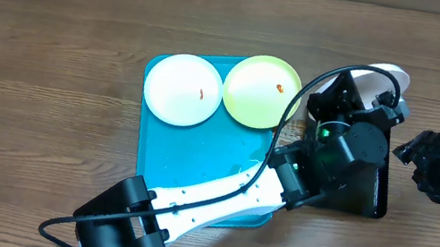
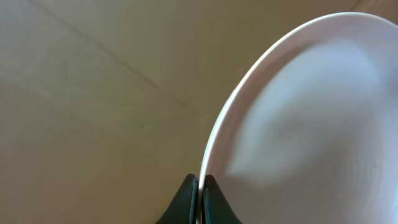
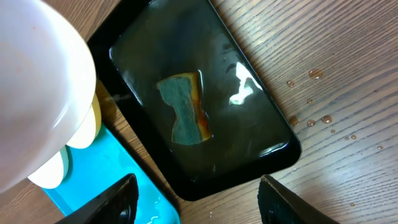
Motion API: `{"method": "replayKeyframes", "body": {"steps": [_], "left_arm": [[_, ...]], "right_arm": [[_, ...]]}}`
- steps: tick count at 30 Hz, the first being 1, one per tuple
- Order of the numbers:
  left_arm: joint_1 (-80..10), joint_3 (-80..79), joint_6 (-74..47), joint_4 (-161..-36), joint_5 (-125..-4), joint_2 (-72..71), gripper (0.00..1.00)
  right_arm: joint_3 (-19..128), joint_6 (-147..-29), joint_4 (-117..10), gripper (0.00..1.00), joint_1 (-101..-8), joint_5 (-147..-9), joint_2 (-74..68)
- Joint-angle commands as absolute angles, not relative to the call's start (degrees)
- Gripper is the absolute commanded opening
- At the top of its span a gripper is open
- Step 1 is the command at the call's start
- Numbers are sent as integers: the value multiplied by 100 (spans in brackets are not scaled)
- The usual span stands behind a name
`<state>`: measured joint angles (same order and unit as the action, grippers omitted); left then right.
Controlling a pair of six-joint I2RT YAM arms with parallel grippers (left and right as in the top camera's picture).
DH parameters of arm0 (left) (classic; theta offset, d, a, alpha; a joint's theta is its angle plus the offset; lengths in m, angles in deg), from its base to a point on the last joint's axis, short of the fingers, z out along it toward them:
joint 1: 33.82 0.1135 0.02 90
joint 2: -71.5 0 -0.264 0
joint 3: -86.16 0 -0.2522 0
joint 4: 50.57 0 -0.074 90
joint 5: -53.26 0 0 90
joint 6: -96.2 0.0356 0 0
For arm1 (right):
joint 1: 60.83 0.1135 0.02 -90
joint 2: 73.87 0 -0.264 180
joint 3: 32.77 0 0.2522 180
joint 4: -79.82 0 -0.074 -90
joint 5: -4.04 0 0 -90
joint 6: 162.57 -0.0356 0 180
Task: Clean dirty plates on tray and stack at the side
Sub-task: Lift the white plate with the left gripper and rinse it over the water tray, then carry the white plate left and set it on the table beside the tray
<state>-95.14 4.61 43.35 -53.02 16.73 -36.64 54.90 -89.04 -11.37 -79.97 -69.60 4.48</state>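
Observation:
The turquoise tray [image 1: 193, 173] holds a white plate [image 1: 179, 87] with a small red smear and a yellow-green plate [image 1: 260, 90] with an orange smear. My left gripper [image 1: 369, 93] is shut on the rim of a second white plate [image 1: 391, 78] and holds it tilted above the black tray [image 1: 376, 192]. In the left wrist view the jaws [image 2: 201, 186] pinch that plate's edge [image 2: 311, 124]. My right gripper [image 1: 410, 150] is open and empty to the right of the black tray. Its view [image 3: 199, 205] shows the held plate [image 3: 37, 93] and the turquoise tray's corner [image 3: 118, 180].
The black tray [image 3: 249, 155] holds water and a sponge [image 3: 185, 109], yellow with a grey-green side. Water drops [image 3: 317, 118] lie on the wooden table to its right. The left arm [image 1: 206, 203] stretches across the turquoise tray's front right corner.

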Motion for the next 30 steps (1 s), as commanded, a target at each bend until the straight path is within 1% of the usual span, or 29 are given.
{"method": "replayKeyframes", "body": {"steps": [1,4,7,10,13,16,19,22,25,30], "left_arm": [[-9328,529,2517,-6216,2235,-3566,4],[-9160,529,1363,-7182,2206,-3459,4],[-8887,531,147,-8248,1736,-3076,4],[-8380,531,-1107,-9293,464,-2368,4],[-7611,529,-1899,-10172,-961,-1647,4],[-6634,529,-2342,-11260,-1597,-1100,4],[-5541,527,-2648,-12458,-1627,-794,4],[-4319,522,-2725,-13273,-1560,-746,4],[-3346,382,-2685,-13374,-1512,-761,4],[-1891,-276,-2545,-12803,-1603,-871,4]], "right_arm": [[5527,-8880,-1126,63,-8019,-6912,430],[5527,-8880,-1111,63,-8019,-6914,430],[5527,-8880,-1109,63,-8019,-6912,430],[5527,-8880,-1104,63,-8019,-6914,430],[5527,-8880,-1106,63,-8019,-6914,430],[5527,-8880,-1106,63,-8019,-6914,430],[5527,-8880,-1106,64,-8019,-6914,430],[5527,-8880,-1106,64,-8019,-6914,430],[5527,-8880,-1106,64,-8019,-6914,430],[5527,-8882,-1100,64,-8019,-6914,430]]}}
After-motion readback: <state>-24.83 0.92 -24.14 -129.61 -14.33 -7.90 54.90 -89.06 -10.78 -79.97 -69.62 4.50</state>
